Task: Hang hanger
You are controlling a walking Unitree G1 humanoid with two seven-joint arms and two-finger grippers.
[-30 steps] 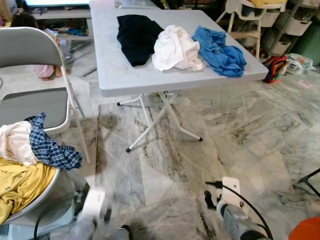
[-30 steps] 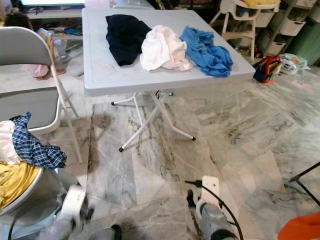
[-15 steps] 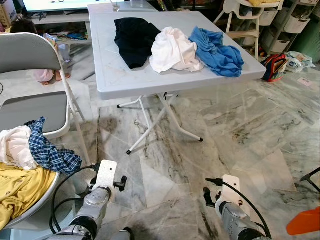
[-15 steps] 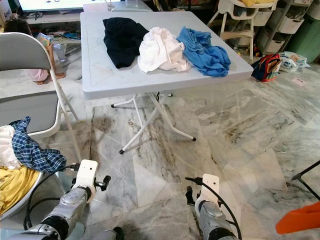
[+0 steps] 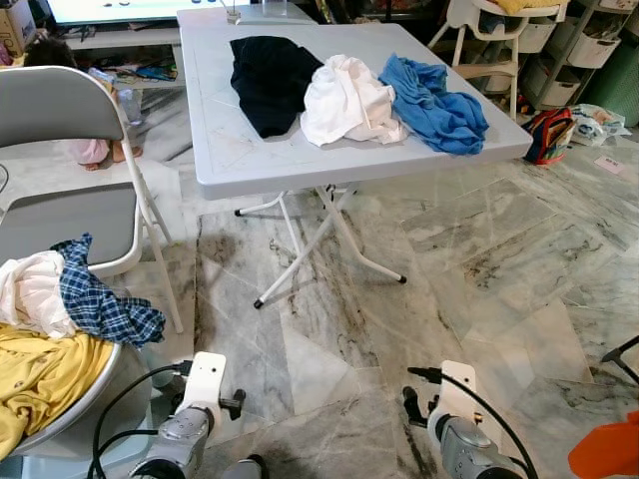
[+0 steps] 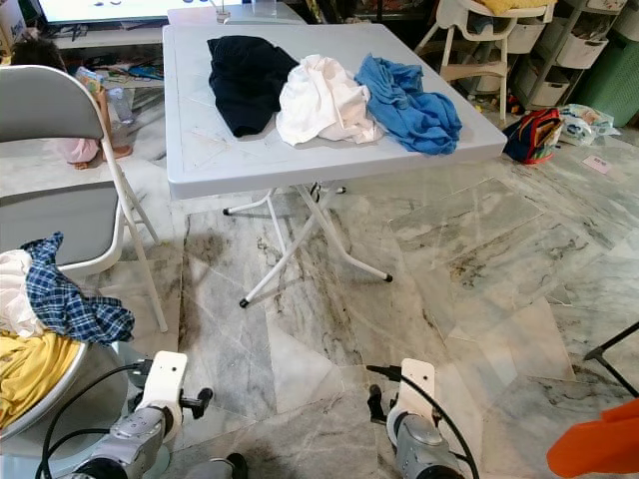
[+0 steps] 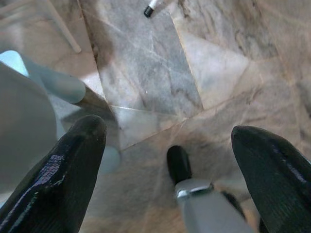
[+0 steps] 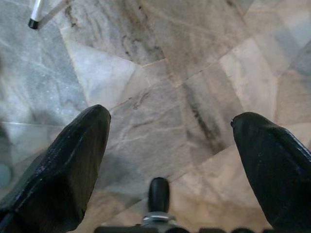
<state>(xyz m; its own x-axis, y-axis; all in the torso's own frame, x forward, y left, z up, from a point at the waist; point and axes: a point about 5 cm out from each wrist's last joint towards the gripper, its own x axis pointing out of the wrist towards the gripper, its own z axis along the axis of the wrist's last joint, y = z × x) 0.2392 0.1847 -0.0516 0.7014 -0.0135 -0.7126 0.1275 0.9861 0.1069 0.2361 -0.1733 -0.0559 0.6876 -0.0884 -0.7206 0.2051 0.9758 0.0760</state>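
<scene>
A grey folding bench (image 5: 300, 165) is seen ahead on a marbled floor (image 5: 479, 269). Three garments are laid in a row on the bench top: a black garment (image 5: 272, 78) toward the far left part, a white garment (image 5: 346, 100) touching it at the middle, and a blue garment (image 5: 436, 102) touching the white one toward the right edge. No hanger can be made out in any view, so the place of the task's thing cannot be told.

To the left of the bench, a grey folding chair (image 5: 65, 150) is noted. Nearer than the chair and well apart from the bench, a round basket (image 5: 70, 399) is seen holding a yellow cloth (image 5: 40, 374), a checked blue shirt (image 5: 100, 304) and a white cloth (image 5: 30, 289).

The left hand (image 7: 170, 160) is held low over the floor, near the basket and well short of the bench; its two fingers (image 7: 63, 174) are spread wide with nothing between them. The right hand (image 8: 170, 155) is likewise held low over the floor, in front of the bench, its fingers (image 8: 63, 165) spread wide and holding nothing. An orange object (image 5: 609, 454) is seen at the lower right, too cropped to identify. Beyond the bench to the right, a white high chair (image 5: 494, 40) is noted.
</scene>
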